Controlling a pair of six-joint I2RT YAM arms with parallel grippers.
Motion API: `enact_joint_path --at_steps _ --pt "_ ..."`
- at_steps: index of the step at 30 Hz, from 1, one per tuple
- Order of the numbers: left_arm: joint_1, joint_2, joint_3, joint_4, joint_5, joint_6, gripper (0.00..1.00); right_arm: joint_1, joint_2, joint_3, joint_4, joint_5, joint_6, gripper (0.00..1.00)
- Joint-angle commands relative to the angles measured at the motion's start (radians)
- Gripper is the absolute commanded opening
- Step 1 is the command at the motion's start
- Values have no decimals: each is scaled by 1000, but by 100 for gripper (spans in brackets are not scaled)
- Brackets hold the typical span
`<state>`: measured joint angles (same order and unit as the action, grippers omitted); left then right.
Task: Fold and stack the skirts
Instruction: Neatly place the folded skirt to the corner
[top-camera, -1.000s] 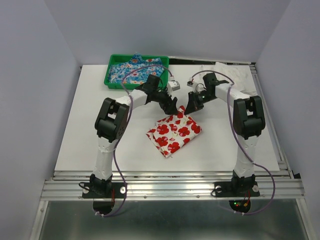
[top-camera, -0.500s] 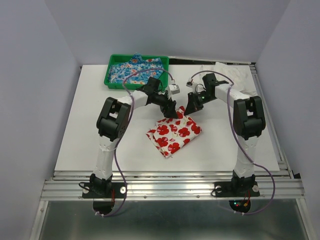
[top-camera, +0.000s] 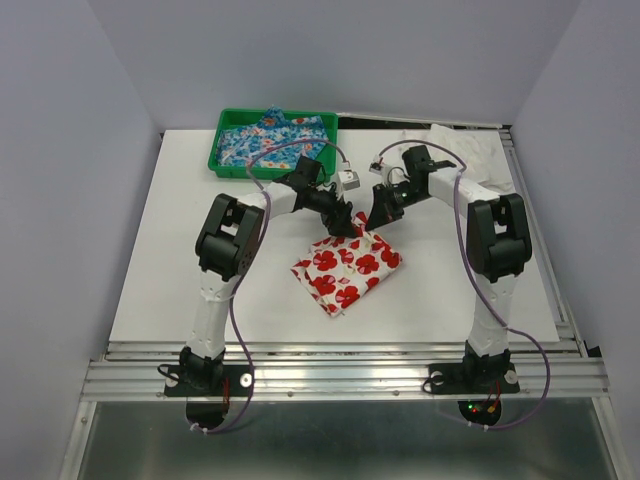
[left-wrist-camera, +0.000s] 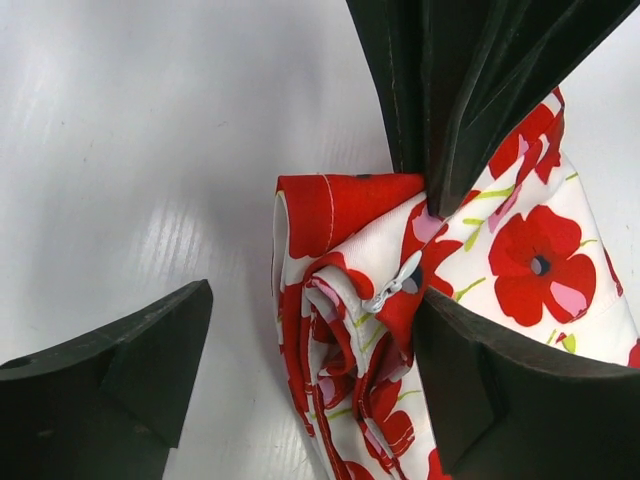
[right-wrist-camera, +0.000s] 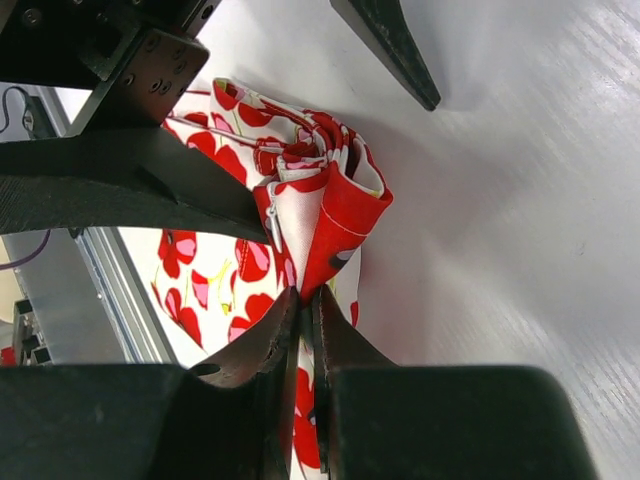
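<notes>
Top view: table (top-camera: 200, 280) fills mid-frame, arm bases along the bottom. Tray (top-camera: 215, 160) sits upper left, at the table's far edge, with the tray skirt (top-camera: 270, 140) lying in it. Centre skirt (top-camera: 345, 265) lies on the table just right of centre, well apart from the tray. Cloth heap (top-camera: 455, 145) is at the table's upper right corner.

Both claws meet at the centre skirt's far corner, left claw (top-camera: 345, 222) coming from the left and right claw (top-camera: 375, 220) from the right, just beside each other.

Left wrist view: the corner is bunched centre-right. The left claw straddles it, one finger lower left over bare table, the other lower right against the cloth. The right claw enters from the top, pinching the corner.
</notes>
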<state>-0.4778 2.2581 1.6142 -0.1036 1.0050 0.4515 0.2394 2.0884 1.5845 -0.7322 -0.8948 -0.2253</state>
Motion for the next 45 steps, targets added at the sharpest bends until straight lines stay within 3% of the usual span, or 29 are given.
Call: enact_joint_path --at_steps 1,4,5,8,12,16,17,20,21,23,26,27,30,33,39,45 --pt "-5 -15 1 53 40 -10 85 17 -51 8 10 -46 -16 1" --pt "-7 -19 -2 59 76 -8 72 17 -48 14 10 -55 -14 1" --pt "-7 -20 -4 58 87 -7 72 17 -47 17 8 -53 -13 1" --pt "-5 -26 -11 64 122 -4 44 17 -39 26 11 -43 -11 1" --pt "-5 -37 -30 65 149 -5 14 17 -37 26 25 -20 9 6" --pt "-2 -54 -62 68 146 0 2 17 -44 11 68 10 44 16" --pt "-2 -60 -72 70 145 0 0 17 -45 11 77 14 56 18" --pt "2 -77 -95 84 142 -7 0 17 -48 14 97 59 89 40" --pt "4 -84 -102 87 142 -8 0 5 -51 14 100 62 95 57" --pt "8 -94 -109 91 142 -14 0 -9 -57 15 103 80 110 75" --pt "16 -109 -114 96 139 -20 0 -48 -76 -7 123 83 135 85" --pt "22 -112 -115 96 139 -25 0 -70 -86 -24 138 80 144 98" --pt "34 -123 -116 136 136 -56 0 -100 -151 -141 243 54 224 100" --pt "39 -130 -120 171 135 -92 0 -100 -241 -346 452 30 389 100" --pt "62 -121 -125 255 130 -194 0 -100 -327 -673 995 -33 780 100" --pt "64 -106 -111 257 138 -200 0 -91 -275 -782 1234 8 854 100"
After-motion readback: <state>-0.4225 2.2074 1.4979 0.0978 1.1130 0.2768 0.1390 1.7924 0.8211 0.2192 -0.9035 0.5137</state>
